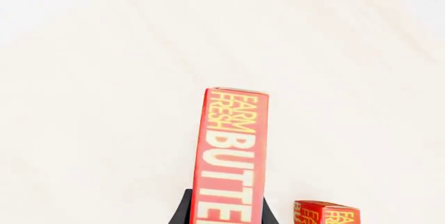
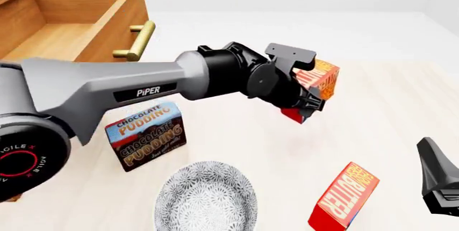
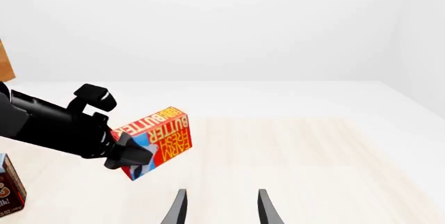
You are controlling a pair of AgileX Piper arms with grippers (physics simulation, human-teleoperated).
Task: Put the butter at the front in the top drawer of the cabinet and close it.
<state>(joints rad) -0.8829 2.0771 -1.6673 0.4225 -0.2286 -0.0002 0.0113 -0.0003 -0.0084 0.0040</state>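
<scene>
The cabinet stands well behind and left of the left end effector, its top drawer pulled open, apparently ready to receive. That end effector pinches the butter, lifted clear of the worktop, probably for carrying across. A second butter box lies below it. The right end effector is spread, idle.

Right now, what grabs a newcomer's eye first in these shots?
The left claw holding a small red-and-orange butter carton in the air above the pale table. Behind it on the left, the brown wooden cabinet's top drawer stands open. A second, matching butter box lies at the near right.
</scene>
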